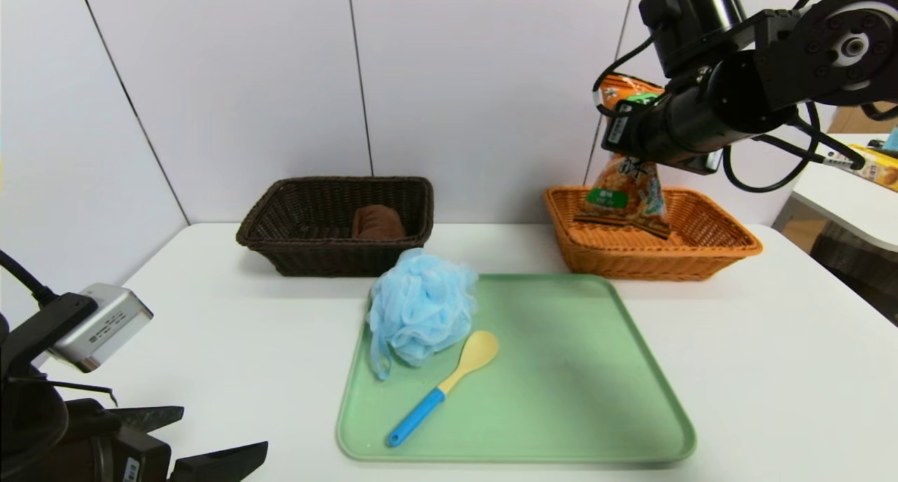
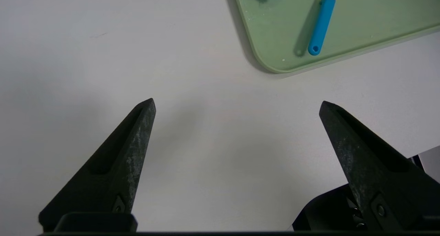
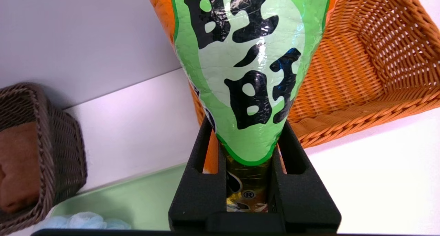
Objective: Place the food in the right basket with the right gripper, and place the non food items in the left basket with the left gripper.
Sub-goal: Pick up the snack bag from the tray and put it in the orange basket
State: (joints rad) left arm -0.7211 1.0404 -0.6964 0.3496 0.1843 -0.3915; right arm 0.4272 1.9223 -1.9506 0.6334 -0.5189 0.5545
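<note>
The right end effector (image 3: 248, 160), clamped on an orange-and-green foil snack bag (image 3: 252, 74), is over the orange-tan woven wicker basket (image 1: 652, 266); it is lifting the bag up and out. The left end effector (image 1: 223, 426) idles low beside the green tray (image 1: 561, 426), fingers wide apart.

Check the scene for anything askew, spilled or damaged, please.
Nothing stands out. The right claw grips the bag above the orange basket; the bag looks squeezed, as a grip would do. The pouf and spoon lie on the tray, no spill visible. The left claw hovers open.
</note>
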